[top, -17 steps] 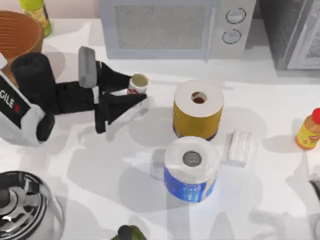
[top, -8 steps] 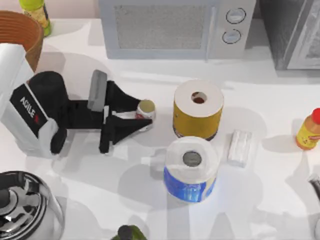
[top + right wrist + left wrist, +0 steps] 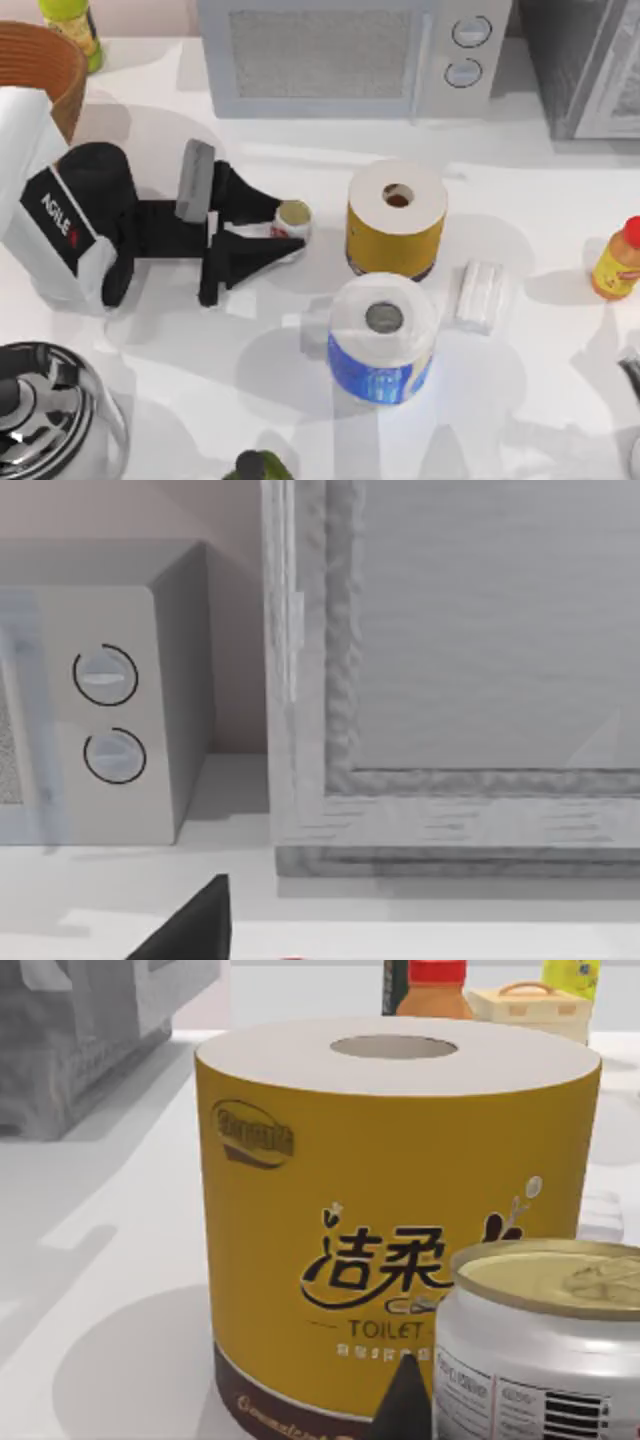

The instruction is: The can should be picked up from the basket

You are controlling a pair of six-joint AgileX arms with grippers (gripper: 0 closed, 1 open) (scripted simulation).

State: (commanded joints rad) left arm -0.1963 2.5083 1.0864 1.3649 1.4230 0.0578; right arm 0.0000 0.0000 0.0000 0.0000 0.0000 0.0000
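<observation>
Can: upright on the table, well clear of the basket and just beside the gold-wrapped roll, axis vertical, clamped between the jaws of the left gripper; right arm farther off, its grip undeterminable.

The left arm's white housing bears a black panel lettered "AGILE", running diagonally, with a red mark after it in the top view; the gold-wrapped paper roll carries two large dark Chinese characters, 洁柔, with the word "TOILET" printed below them in the left wrist view; an oval brand emblem sits higher on the same wrapper, its script too small to read. The can shows a barcode and fine print on its white side, none of it legible.
</observation>
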